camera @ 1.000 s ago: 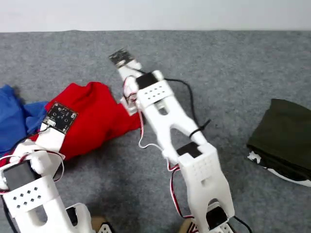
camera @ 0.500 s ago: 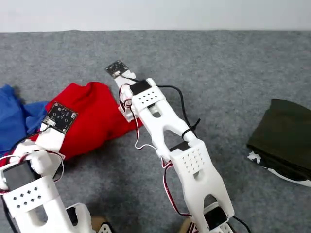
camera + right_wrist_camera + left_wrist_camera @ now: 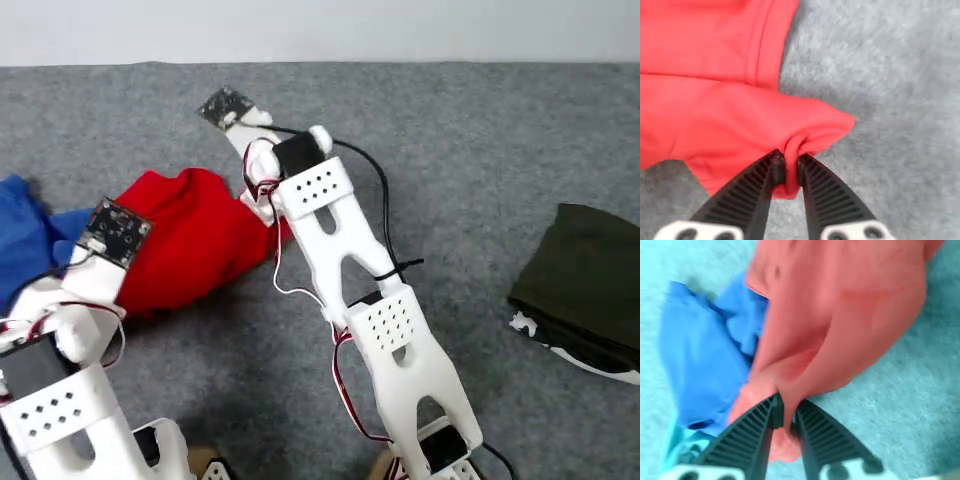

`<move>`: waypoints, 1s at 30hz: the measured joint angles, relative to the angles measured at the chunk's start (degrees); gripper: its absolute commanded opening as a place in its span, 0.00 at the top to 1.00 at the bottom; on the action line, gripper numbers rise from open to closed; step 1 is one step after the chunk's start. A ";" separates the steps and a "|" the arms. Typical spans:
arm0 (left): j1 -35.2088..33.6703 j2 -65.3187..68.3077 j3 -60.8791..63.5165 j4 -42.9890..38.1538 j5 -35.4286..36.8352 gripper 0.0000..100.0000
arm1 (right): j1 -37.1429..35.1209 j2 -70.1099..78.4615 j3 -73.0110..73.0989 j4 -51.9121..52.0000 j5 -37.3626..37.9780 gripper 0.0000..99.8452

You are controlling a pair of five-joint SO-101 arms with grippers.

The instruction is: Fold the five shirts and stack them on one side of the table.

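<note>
Red shirt (image 3: pixel 190 235) is bunched up on the left half of the grey tabletop (image 3: pixel 480 150), pinched in two spots. The crumpled blue shirt (image 3: pixel 25 240) sits right up against it at the far left edge. A dark green shirt (image 3: pixel 590 280), folded, lies well apart at the right edge. Left hand (image 3: pixel 785 407) is clamped tight on a red fold next to the blue one. Right hand (image 3: pixel 788 160) is closed on the red shirt's opposite corner, with fabric squeezed between its jaws.

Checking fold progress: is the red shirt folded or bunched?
Bunched: red shirt lies rumpled, pinched by left end effector and right end effector.
</note>
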 measured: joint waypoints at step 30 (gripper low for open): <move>13.27 -0.70 -31.30 12.66 7.65 1.00 | 11.87 -63.38 34.99 0.62 3.43 0.99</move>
